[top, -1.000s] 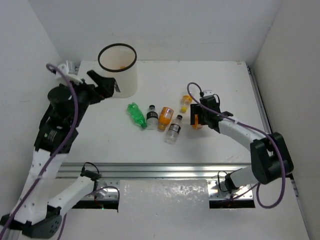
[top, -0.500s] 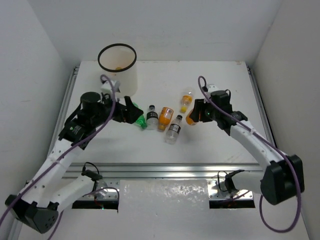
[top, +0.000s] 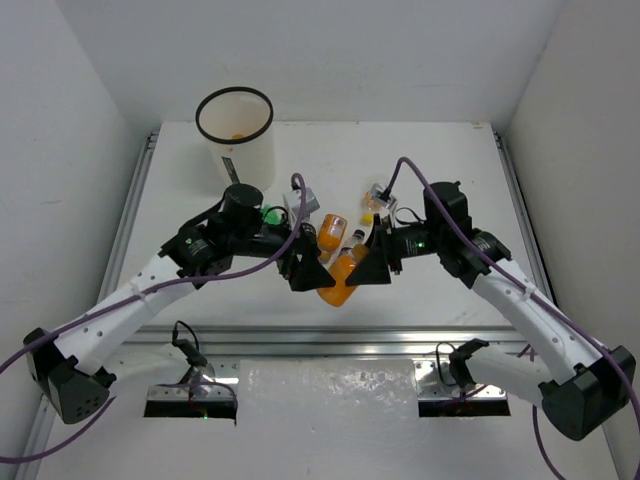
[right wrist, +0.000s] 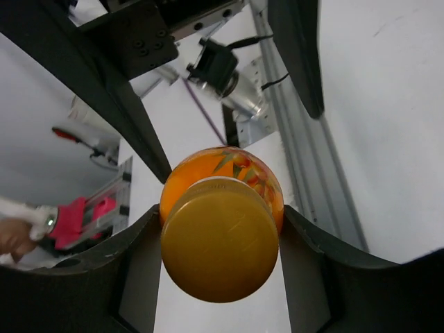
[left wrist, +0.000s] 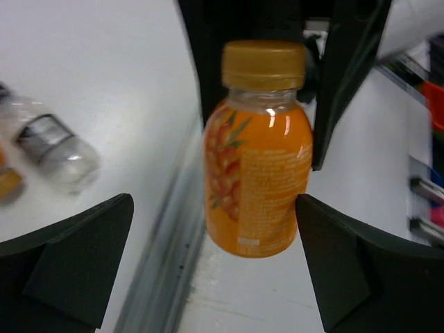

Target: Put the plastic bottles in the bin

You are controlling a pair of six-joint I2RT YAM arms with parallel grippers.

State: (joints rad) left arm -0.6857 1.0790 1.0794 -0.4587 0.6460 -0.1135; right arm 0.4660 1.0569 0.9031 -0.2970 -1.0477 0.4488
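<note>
My right gripper [right wrist: 219,232] is shut on an orange bottle [right wrist: 220,208] with an orange cap, gripping near its neck. In the top view that bottle [top: 338,283] hangs above the table's front middle, between the right gripper [top: 362,264] and the left gripper [top: 310,272]. The left gripper [left wrist: 214,208] is open wide around the bottle's [left wrist: 260,159] lower body; its right finger [left wrist: 340,270] is at the bottle's side, the other well apart. The white bin [top: 240,150] stands at the back left.
Another orange bottle [top: 331,228], a small orange one [top: 372,200], a clear bottle [top: 352,240] and a partly hidden green bottle [top: 270,213] lie mid-table. A clear bottle [left wrist: 52,142] lies partly hidden behind the left gripper. A metal rail [top: 400,340] runs along the front edge.
The right gripper closed on the orange bottle, lifted it and carried it left toward the front middle. The left arm swung from beside the bin to meet it, staying open.
</note>
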